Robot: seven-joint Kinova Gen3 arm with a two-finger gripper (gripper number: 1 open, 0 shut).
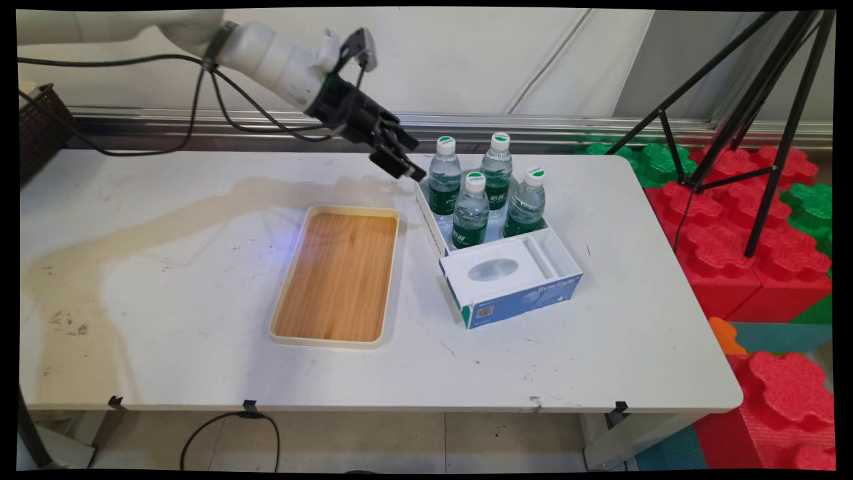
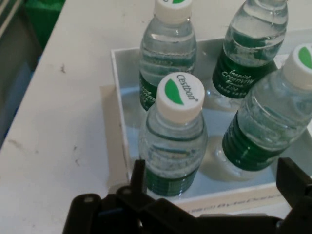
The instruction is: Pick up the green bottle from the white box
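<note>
My black gripper (image 1: pixel 413 160) hangs open just above the table, beside the back left corner of a white box (image 1: pixel 433 230) with a blue front. Several clear water bottles with green labels and white caps stand upright in the box's back half. The back left bottle (image 1: pixel 444 179) is the closest to the fingers. In the hand view that bottle (image 2: pixel 174 141) stands right ahead of my gripper (image 2: pixel 214 170), beyond the spread fingertips and untouched, inside the box wall (image 2: pixel 119 112). Another bottle (image 2: pixel 270 122) stands to its right. Nothing is held.
A wooden tray (image 1: pixel 336 277) with a cream rim lies left of the box. A white insert (image 1: pixel 493 267) with an oval hollow fills the box's front. A black tripod (image 1: pixel 766 133) and red and green foam blocks (image 1: pixel 733 227) stand right of the table. A dark basket (image 1: pixel 40 130) sits far left.
</note>
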